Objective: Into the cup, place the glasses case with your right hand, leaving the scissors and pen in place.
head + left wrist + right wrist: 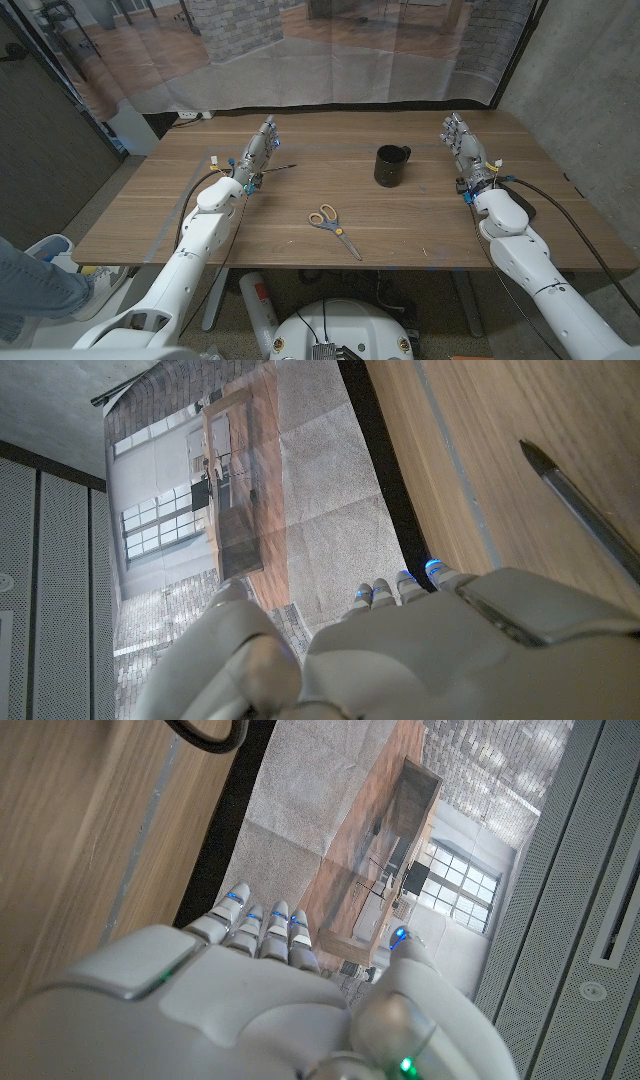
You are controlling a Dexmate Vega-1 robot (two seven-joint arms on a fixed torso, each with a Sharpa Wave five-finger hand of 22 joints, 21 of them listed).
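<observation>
A black cup (391, 166) with a handle stands upright right of the table's middle. Scissors (334, 230) with pale orange handles lie closed near the front middle. A dark pen (280, 166) (583, 512) lies at the back left, just beside my left hand (259, 149) (450, 650). That hand is held edge-on above the table with fingers stretched out and holds nothing. My right hand (461, 141) (250, 990) is held the same way at the back right, a short way right of the cup, fingers straight, nothing in it.
The wooden table (300, 260) has its far edge just past both hands' fingertips, with a sheet printed with a room scene behind it. A person's leg in jeans (35, 280) shows at the lower left, off the table. Black cables (560, 205) run along my right arm.
</observation>
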